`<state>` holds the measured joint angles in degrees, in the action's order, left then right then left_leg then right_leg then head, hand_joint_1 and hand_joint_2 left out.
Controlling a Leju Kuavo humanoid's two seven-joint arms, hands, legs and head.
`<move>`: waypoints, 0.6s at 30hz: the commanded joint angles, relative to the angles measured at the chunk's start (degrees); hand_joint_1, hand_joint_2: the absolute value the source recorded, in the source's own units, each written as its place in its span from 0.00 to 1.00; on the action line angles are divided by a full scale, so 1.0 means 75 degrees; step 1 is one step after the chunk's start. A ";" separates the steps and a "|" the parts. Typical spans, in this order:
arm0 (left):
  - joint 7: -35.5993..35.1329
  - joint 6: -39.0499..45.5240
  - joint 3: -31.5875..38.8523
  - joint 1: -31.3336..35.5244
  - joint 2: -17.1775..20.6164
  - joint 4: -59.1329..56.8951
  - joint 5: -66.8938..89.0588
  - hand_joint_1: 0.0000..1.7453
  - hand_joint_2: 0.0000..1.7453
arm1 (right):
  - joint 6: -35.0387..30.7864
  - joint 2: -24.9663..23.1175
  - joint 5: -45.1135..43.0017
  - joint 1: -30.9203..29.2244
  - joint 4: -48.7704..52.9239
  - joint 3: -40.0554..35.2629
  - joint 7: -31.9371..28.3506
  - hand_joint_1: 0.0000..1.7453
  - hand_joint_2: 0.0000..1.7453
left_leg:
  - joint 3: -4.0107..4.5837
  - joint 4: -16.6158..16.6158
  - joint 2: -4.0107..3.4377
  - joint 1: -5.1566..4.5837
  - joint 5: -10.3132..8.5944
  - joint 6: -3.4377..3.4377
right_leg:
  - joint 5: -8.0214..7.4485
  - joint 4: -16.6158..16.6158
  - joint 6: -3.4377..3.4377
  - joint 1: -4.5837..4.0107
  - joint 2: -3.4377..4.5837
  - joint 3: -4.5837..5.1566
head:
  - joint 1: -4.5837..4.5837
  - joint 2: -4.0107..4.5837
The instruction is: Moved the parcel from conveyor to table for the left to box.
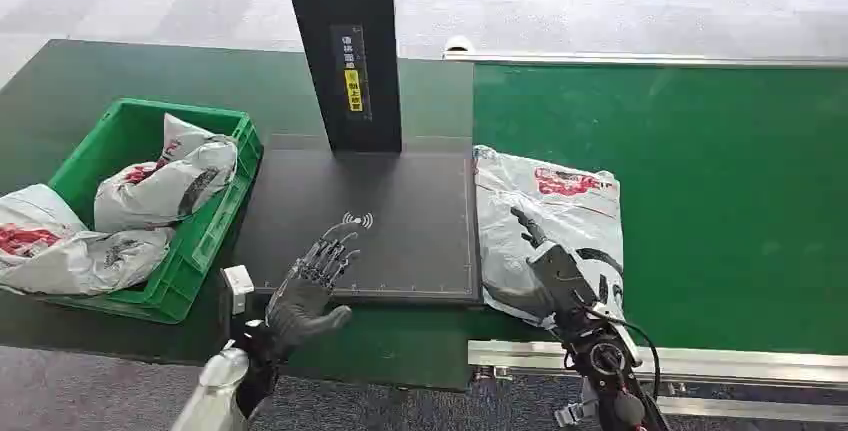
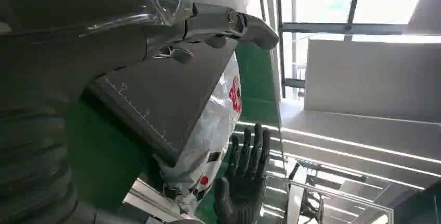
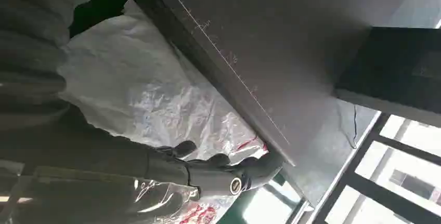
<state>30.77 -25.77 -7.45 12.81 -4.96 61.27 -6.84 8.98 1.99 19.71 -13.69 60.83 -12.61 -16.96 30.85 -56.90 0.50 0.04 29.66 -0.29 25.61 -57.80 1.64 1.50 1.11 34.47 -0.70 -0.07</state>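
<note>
On parcel (image 1: 556,213): right hand (image 1: 545,269)

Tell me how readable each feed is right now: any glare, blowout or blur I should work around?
Head view: even light, sharp; the parcel shows mild sheen, its red print readable. Left wrist view: windows behind are blown out white, the left hand close and dim, the right hand sharp beyond. Right wrist view: near cover dark and soft, bright window glare at one corner, parcel wrinkles clear.
</note>
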 commanded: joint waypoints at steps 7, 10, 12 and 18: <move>-0.0067 0.0050 0.0036 0.0057 0.0099 -0.0319 0.0040 0.00 1.00 | 0.0316 0.0157 -0.0104 -0.0462 -0.0738 -0.0323 -0.0008 0.00 1.00 | -0.0015 0.0010 -0.0009 0.0001 0.0000 0.0007 | -0.0001 0.0008 -0.0012 -0.0003 0.0000 -0.0012 | 0.0000 0.0000; -0.0124 0.0125 0.0152 -0.0131 0.0089 -0.0021 0.0035 0.00 1.00 | -0.0831 0.0217 0.0827 -0.0660 -0.0934 -0.0550 0.0420 0.00 1.00 | -0.0037 0.0027 -0.0023 -0.0002 -0.0001 0.0012 | -0.0003 0.0022 -0.0023 -0.0002 0.0005 -0.0029 | 0.0000 0.0000; -0.0233 0.0139 0.0213 -0.0252 0.0092 0.0160 0.0043 0.00 1.00 | -0.1800 0.0273 0.1863 -0.0835 -0.1194 -0.0631 0.1275 0.00 1.00 | -0.0020 0.0013 -0.0026 -0.0001 0.0002 0.0007 | -0.0003 0.0010 -0.0014 -0.0001 0.0014 -0.0013 | 0.0000 0.0000; -0.0576 0.0077 0.0144 0.0201 -0.0074 -0.0213 0.0107 0.00 1.00 | -0.1292 0.0443 0.3740 -0.1300 -0.3327 -0.0227 0.3717 0.00 1.00 | -0.0028 0.0019 0.0001 0.0002 -0.0004 0.0008 | -0.0002 0.0021 -0.0016 -0.0005 -0.0016 -0.0032 | 0.0003 0.0000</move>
<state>28.72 -24.94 -6.99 11.30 -4.92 62.86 -6.60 -5.47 3.61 38.72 -17.37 56.30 -14.19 -2.47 30.84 -56.90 0.51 0.04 29.66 -0.29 25.61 -57.80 1.64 1.50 1.09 34.46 -0.68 -0.07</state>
